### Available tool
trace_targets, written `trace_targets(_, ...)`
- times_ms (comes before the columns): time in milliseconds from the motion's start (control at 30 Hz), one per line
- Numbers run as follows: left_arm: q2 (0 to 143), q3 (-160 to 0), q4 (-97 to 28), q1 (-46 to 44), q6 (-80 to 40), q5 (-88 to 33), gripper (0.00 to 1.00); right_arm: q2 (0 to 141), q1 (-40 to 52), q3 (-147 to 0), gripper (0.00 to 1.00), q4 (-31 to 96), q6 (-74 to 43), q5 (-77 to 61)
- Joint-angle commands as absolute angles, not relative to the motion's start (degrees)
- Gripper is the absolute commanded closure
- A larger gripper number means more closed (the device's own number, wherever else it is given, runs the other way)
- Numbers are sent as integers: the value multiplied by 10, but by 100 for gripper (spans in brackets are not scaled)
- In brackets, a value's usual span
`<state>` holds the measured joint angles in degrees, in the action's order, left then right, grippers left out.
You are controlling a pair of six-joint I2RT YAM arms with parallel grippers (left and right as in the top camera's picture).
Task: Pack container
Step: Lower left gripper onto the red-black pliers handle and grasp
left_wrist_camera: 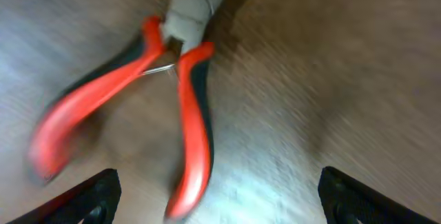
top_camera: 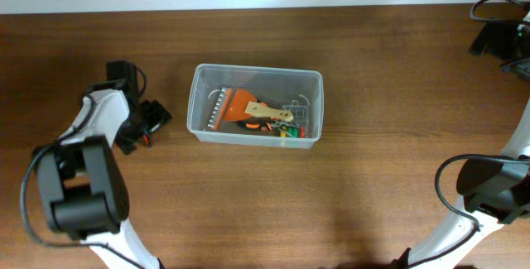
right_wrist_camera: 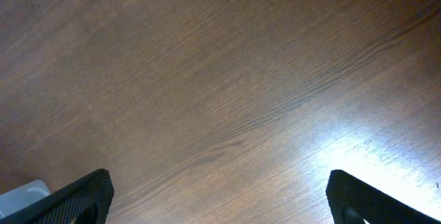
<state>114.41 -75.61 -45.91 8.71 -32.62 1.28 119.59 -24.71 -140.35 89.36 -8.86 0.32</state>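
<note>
Container (top_camera: 195, 113): upright at the middle of the surface (top_camera: 373, 178), top open, orange-handled tool (top_camera: 240, 103) inside.
Left jaws: spread wide, gripping nothing, just above the pliers (left_wrist_camera: 193, 114).
Pliers: red-handled, blurred, flat on the surface, left of the container.
Right jaws: spread wide, gripping nothing.

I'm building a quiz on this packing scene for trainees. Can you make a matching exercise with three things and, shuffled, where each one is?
Things:
1. pliers
2. orange tool
3. right gripper

Places:
A. inside the container
B. over bare table
C. lying below the left gripper, outside the container

Pairs: 1-C, 2-A, 3-B
</note>
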Motion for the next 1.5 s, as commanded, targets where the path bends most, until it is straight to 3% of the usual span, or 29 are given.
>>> trace_targets(0, 1178, -753, -441, 88, -314, -2, 7, 1193, -244, -1402, 1, 894, -91, 2)
trace_targets(333, 1187, -753, -416, 89, -314, 0, 11, 1193, -244, -1402, 1, 894, -91, 2)
trace_targets(367, 1187, -753, -416, 89, -314, -1, 19, 1193, -244, -1402, 1, 894, -91, 2)
trace_targets(600, 1187, -753, -426, 89, -314, -1, 38, 1193, -244, -1402, 1, 894, -91, 2)
trace_targets(733, 1187, -753, -433, 91, -315, -1, 54, 1193, -244, -1402, 1, 894, -91, 2)
trace_targets(1000, 1187, -753, -453, 118, -315, -1, 60, 1193, -244, -1402, 1, 894, -91, 2)
trace_targets(1467, 1187, -753, -465, 158, -311, -1, 60, 1193, -244, -1402, 1, 894, -91, 2)
